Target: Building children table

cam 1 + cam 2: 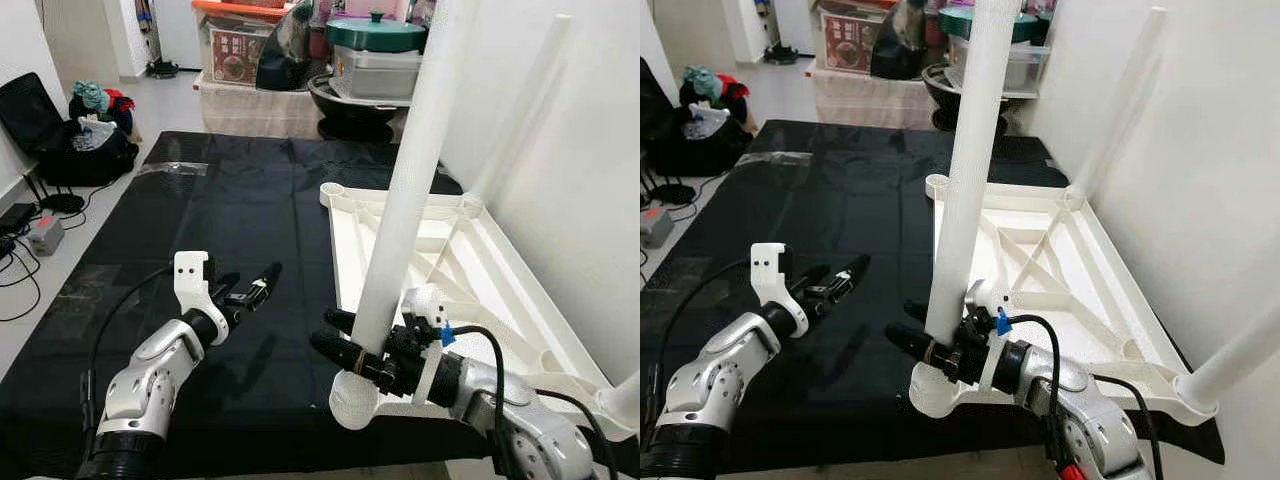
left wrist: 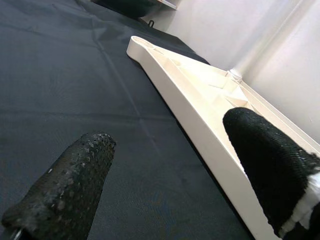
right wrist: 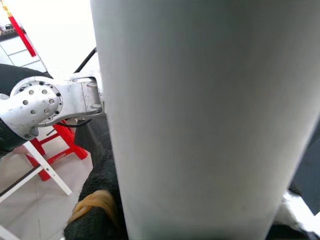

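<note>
Low down, right tool (image 1: pixel 345 345) grips upright table leg (image 1: pixel 405 190); left tool (image 1: pixel 250 290) hovers open.

No lettering can be read anywhere. The red-brown box (image 1: pixel 238 55) at the far end carries a printed front, but its print is too small and blurred to make out.

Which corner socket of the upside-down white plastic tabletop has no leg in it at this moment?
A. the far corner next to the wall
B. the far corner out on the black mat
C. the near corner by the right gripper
B: the far socket of the upside-down white plastic tabletop is an open ring, while the right gripper clamps the white leg tube in the near socket.
</note>
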Tool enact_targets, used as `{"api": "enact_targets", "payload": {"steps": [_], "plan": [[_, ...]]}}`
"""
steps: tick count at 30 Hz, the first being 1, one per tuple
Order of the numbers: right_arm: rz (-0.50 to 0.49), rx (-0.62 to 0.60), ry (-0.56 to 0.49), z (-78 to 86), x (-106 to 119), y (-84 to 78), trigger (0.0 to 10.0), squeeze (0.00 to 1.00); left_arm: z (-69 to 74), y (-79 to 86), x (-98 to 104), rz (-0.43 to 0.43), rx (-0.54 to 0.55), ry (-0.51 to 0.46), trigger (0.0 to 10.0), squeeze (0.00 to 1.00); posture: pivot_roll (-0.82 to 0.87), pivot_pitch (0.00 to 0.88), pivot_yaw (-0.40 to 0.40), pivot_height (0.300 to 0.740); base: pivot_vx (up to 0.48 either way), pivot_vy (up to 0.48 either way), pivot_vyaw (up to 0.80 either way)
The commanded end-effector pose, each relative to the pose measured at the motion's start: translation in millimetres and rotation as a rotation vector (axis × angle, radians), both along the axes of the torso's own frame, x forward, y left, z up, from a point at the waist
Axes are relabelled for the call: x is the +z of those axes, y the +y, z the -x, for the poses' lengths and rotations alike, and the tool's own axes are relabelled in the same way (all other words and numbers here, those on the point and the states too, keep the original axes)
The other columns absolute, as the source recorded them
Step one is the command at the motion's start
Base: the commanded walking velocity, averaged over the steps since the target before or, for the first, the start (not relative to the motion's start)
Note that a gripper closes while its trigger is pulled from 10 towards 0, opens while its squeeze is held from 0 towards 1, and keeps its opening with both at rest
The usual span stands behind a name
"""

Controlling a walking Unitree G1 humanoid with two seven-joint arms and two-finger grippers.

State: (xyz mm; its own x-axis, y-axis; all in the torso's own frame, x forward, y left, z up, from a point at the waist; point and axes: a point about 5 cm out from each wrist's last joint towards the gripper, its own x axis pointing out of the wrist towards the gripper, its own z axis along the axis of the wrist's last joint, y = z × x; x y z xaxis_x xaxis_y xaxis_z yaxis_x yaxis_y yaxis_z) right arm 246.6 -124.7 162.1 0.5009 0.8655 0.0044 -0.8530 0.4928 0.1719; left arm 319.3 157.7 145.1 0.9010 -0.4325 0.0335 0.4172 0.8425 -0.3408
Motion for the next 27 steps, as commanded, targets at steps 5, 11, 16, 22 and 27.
{"api": "enact_targets", "payload": {"steps": [5,11,16,22,27], "plan": [[0.003,-0.049,0.023,-4.1,-13.7,-2.1,0.0,0.00,1.6,3.2,-0.8,-0.010,-0.008,0.013,10.0,0.00,0.09,0.000,-0.098,0.740,0.000,0.000,0.00],[0.010,-0.113,0.046,-9.2,-26.4,-5.9,0.0,0.00,1.7,3.5,-1.2,-0.012,-0.006,0.017,10.0,0.00,0.10,0.000,-0.101,0.740,0.000,0.000,0.00],[0.016,-0.124,0.049,-8.8,-29.7,-7.3,0.0,0.00,1.9,3.9,-1.6,-0.012,-0.004,0.018,10.0,0.00,0.10,0.000,-0.101,0.740,0.000,0.000,0.00],[0.007,-0.254,0.073,-6.3,-40.5,-22.6,0.0,0.00,1.7,2.8,-3.0,-0.015,-0.007,0.023,10.0,0.00,0.08,0.000,-0.088,0.740,0.000,0.000,0.00],[0.001,-0.286,0.073,-6.6,-42.1,-25.7,0.0,0.00,1.5,2.2,-3.2,-0.015,-0.009,0.023,10.0,0.00,0.08,0.000,-0.088,0.740,0.000,0.000,0.00]]}}
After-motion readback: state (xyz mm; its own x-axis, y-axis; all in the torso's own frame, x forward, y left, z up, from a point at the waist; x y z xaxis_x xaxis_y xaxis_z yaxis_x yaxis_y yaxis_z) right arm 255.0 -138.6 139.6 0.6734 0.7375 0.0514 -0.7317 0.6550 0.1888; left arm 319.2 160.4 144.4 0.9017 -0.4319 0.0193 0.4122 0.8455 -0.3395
